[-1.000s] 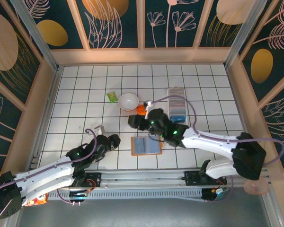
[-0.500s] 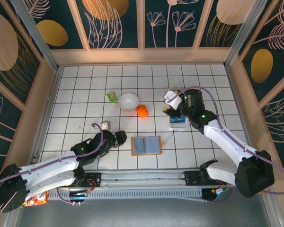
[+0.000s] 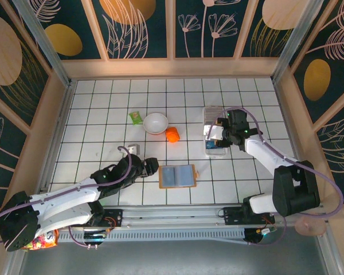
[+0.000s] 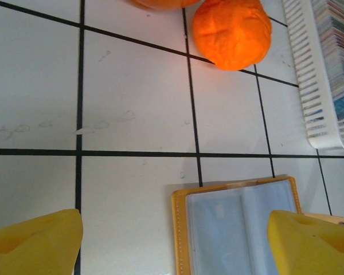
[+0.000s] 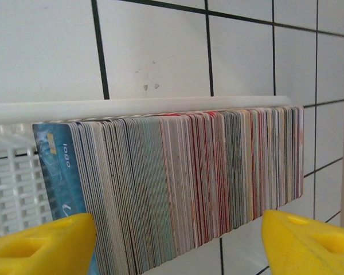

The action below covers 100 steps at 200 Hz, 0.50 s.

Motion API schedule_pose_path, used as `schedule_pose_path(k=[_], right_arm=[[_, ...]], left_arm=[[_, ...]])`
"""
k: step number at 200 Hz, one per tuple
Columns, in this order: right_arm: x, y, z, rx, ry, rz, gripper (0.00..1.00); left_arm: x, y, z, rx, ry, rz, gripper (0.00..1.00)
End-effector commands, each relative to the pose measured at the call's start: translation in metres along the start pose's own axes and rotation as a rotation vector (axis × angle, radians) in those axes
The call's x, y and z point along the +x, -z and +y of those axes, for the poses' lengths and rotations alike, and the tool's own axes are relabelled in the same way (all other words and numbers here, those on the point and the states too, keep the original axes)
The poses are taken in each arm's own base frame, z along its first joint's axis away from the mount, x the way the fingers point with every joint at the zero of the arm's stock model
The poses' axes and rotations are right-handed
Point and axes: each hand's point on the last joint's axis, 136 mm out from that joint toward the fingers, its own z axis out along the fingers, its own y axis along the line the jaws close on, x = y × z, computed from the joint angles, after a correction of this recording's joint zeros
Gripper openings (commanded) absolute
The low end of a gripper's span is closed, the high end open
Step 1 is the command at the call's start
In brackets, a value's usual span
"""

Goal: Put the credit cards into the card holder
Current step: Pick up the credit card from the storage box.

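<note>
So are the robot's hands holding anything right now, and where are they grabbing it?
Nothing. The left gripper is open near the wallet, and the right gripper is open by the cards in the card holder.

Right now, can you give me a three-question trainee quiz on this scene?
1. Fill in: the front credit card in the long white slotted plastic card holder is ____ in colour.
2. True or false: the tan-orange leather wallet lies open.
3. Which is nearest the white round bowl? A) the orange rounded lump B) the wallet C) the card holder

Key: 1 blue; 2 true; 3 A
</note>
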Motion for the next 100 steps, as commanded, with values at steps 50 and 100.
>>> schedule_pose_path(k=[50, 100], right_arm=[[-0.008, -0.012, 0.023, -0.059, 0.155, 0.002, 0.77], [-0.006, -0.029, 0.031, -0.078, 0.185, 0.032, 0.79]], left_arm=[[-0.006, 0.004, -0.014, 0.095, -0.023, -0.049, 0.82], [-0.004, 0.002, -0.014, 0.095, -0.013, -0.034, 0.82]])
